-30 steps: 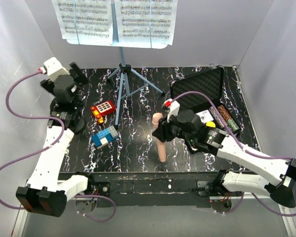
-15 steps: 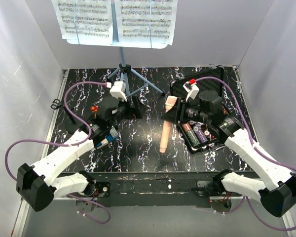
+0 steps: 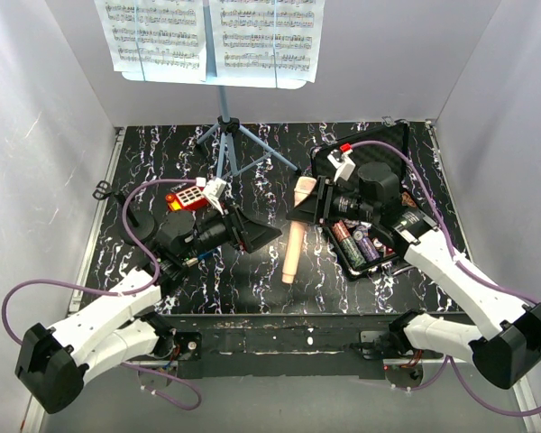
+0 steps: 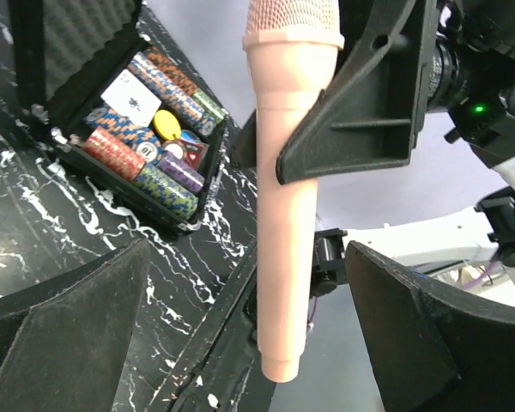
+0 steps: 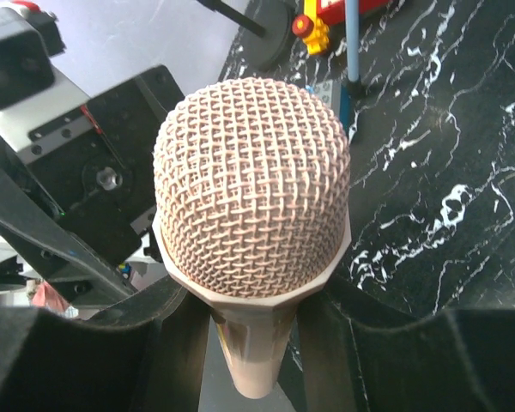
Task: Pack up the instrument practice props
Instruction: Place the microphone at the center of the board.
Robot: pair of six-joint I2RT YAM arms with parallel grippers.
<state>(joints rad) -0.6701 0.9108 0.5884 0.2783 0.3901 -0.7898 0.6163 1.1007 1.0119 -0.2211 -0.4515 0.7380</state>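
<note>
A pale pink microphone [image 3: 293, 242] hangs tilted above the middle of the table, mesh head [image 5: 251, 184] up. My right gripper [image 3: 310, 204] is shut on it just below the head, its fingers [image 5: 373, 343] pressed against both sides of the handle. My left gripper [image 3: 263, 233] points at the microphone from the left, open. In the left wrist view the microphone's handle [image 4: 285, 257] lies between its wide-apart fingers [image 4: 64, 339], untouched. The light-blue music stand [image 3: 224, 144] stands at the back on tripod legs, with white sheet-music pages [image 3: 212, 36] on its desk. A black round-base stand [image 3: 137, 227] sits at the left.
An open black foam-lined case [image 3: 383, 158] of poker chips [image 4: 146, 146] lies at the right, just behind my right gripper. A red toy phone [image 3: 187, 197] lies left of the tripod legs. White walls close in the left, back and right sides.
My left arm has swung from the far left in to the middle, its open gripper now facing the microphone. My right gripper has carried the microphone up and slightly back, tilted.
</note>
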